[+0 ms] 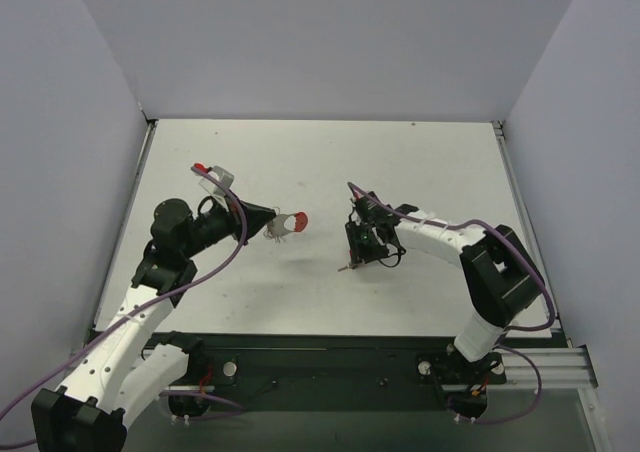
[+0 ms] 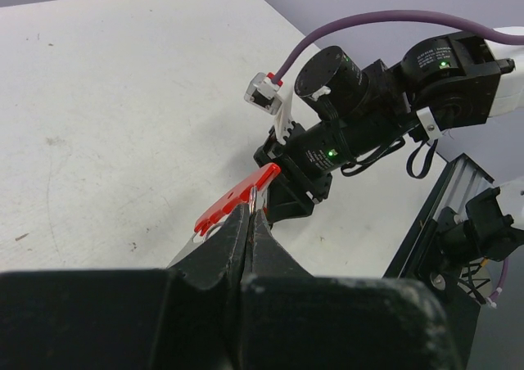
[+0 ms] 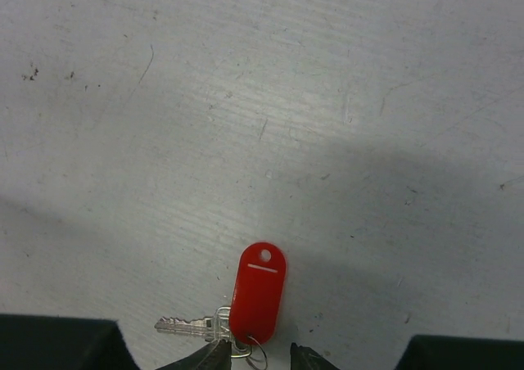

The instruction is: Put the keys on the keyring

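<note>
A: Where's everything?
B: The left tool (image 2: 251, 210) is clamped on the keyring (image 2: 237, 196), aloft — the right tool (image 3: 255, 358), tips apart, straddles the key (image 3: 258, 292) on the table (image 3: 246, 100). Grasping step, I'd say; next, pinch squarely.

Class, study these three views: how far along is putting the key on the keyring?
Done: the left gripper is shut on the keyring, held aloft. In hand: the right gripper has its jaws either side of the red-tagged key lying on the table. Left: grip the key, lift it and thread it on; nothing is joined yet.
</note>
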Motion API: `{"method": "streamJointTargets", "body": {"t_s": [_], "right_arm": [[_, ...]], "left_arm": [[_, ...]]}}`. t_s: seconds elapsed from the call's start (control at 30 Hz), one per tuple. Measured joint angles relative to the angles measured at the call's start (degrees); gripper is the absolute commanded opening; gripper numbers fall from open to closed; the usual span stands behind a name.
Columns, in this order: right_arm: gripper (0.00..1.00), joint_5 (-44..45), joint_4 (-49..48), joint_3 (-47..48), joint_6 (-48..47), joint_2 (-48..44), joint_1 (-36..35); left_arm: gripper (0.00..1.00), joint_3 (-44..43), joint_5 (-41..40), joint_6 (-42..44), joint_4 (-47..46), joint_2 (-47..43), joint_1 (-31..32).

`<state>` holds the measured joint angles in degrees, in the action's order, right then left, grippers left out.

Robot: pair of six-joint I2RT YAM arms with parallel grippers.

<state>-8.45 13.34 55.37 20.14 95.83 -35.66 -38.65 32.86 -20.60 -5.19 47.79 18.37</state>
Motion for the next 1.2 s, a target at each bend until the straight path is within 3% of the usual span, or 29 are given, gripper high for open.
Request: {"method": "streamJointTargets", "body": {"t_s": [0.2, 0.97, 1.03, 1.2], "right_arm": [[0.23, -2.1, -1.7, -0.2, 0.0, 0.1, 1.7], [0.22, -5.6, -3.3, -2.5, 0.9, 0.1, 3.0], [0.13, -6.1, -3.3, -2.5, 0.9, 0.1, 3.0], [0.04, -7.8, -3.5, -2.5, 1.1, 0.1, 3.0]], "left_arm": [[0.0, 0.0, 0.2, 0.0, 0.1, -0.5, 0.0], [0.0, 0.0, 0.2, 0.3, 1.3, -0.5, 0.0], [0.0, 0.0, 0.2, 0.4, 1.4, -0.5, 0.0], [0.0, 0.0, 0.2, 0.8, 1.7, -0.5, 0.0]]}}
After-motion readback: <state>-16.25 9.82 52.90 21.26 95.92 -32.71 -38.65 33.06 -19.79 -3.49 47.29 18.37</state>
